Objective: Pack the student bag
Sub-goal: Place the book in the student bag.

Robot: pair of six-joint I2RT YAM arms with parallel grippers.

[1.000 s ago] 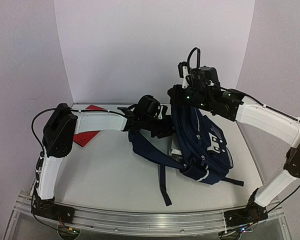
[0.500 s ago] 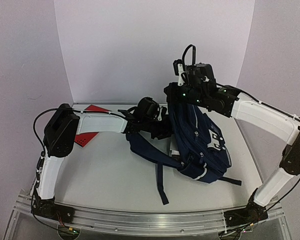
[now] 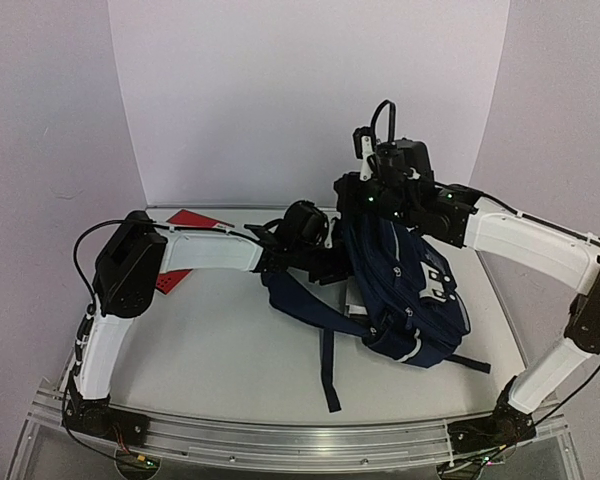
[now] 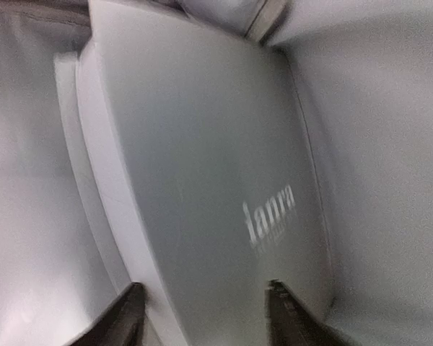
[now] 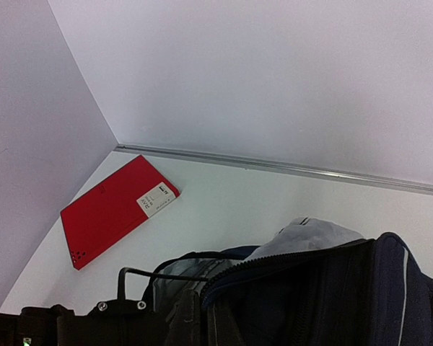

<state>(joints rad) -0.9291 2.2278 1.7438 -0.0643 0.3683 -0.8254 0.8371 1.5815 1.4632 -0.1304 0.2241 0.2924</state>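
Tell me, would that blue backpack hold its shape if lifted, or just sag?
Probably sag: the student bag drapes in soft folds below the right claw gripping its top. Its loose strap trails across the table, so it would likely dangle. Pushed, it may bunch rather than slide.

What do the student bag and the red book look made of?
The student bag: woven fabric, matte navy with thin pale stripes; it slumps and folds. The red book: probably a card or plastic cover, smooth; it lies flat and stiff, with a white label stuck on.
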